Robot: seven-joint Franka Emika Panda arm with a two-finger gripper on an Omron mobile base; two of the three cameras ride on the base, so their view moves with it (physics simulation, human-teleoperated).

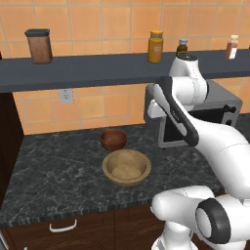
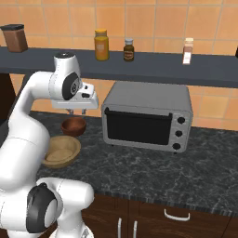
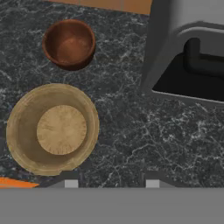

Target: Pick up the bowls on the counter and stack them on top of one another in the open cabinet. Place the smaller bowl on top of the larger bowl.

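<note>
Hovering with fingers spread and gripping nothing, the gripper point(image 3: 108, 178) is hanging above the counter point(image 3: 127, 140), near the larger bowl point(image 3: 52, 129); the smaller bowl point(image 3: 69, 43) is sitting just beyond it, toward the counter's back edge.

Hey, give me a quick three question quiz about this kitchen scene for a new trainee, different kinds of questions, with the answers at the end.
1. True or false: the small brown bowl already sits inside the big tan bowl.
2. Multiple choice: what stands on the counter right of the bowls? A) kettle B) grey oven C) sink
3. Fill in: the yellow jar stands on the long dark ____.

Key: 1 false, they sit apart, both on the counter. 2 B. 3 shelf.
</note>
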